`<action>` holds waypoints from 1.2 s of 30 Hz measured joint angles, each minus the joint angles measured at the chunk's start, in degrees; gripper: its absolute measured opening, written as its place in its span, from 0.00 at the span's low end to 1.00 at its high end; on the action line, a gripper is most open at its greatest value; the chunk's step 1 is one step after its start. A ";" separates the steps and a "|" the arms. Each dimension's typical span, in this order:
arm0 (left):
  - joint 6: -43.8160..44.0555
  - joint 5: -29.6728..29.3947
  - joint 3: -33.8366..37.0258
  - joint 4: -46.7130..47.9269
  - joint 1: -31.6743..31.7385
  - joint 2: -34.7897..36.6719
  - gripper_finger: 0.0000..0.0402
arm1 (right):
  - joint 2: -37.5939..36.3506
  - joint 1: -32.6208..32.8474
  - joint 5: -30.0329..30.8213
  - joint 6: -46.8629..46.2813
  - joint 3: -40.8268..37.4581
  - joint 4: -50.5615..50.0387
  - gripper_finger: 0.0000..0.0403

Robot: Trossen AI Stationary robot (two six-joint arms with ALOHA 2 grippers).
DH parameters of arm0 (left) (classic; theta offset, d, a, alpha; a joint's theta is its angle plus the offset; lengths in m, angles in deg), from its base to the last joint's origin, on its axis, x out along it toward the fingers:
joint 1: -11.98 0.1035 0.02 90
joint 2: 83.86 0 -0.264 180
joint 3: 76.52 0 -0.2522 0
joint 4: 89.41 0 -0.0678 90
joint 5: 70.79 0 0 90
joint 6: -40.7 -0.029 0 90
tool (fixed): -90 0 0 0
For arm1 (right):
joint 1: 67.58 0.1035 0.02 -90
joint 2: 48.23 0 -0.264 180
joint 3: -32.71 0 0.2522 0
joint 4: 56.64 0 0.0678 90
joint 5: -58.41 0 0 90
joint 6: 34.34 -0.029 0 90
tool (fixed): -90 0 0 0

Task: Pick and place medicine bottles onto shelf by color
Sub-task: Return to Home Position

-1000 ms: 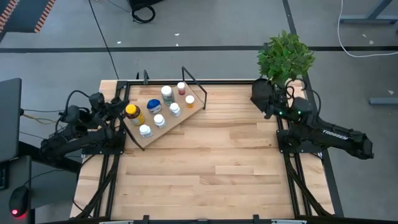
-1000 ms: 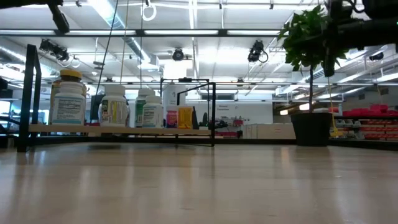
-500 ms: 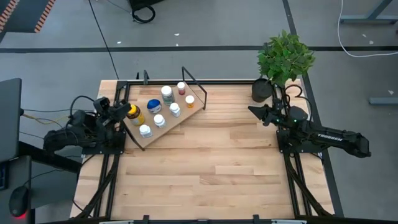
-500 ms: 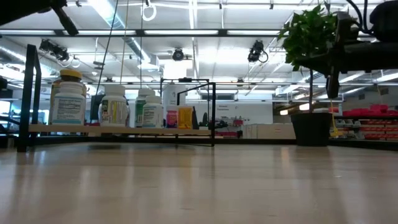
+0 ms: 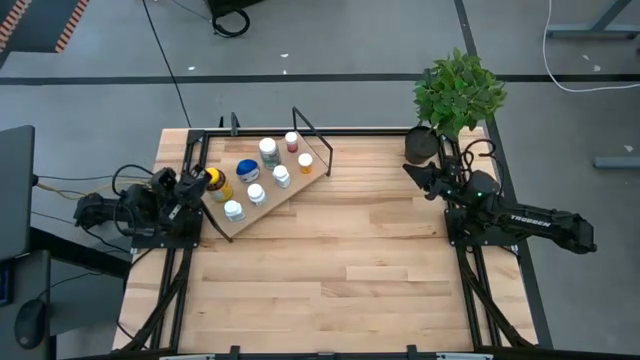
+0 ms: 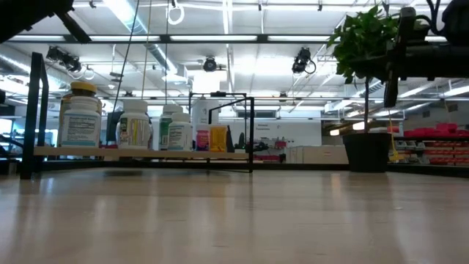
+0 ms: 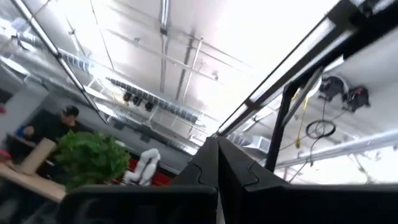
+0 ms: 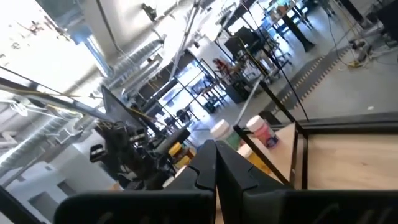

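The shelf is matt light wood framed in black metal wire — medicine bottles look glossy plastic (paper labels).

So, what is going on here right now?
No bottle is being handled. The medicine bottles stand on the shelf toward the table's far left. The left gripper is shut and empty beside the shelf's left end, its arm folded at the table's edge. The right gripper, also shut and empty, is near the plant pot on the right.
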 joint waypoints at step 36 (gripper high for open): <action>-28.42 0.00 0.07 7.33 -0.13 0.00 0.06 | 1.18 0.02 -11.86 27.24 0.00 18.81 0.03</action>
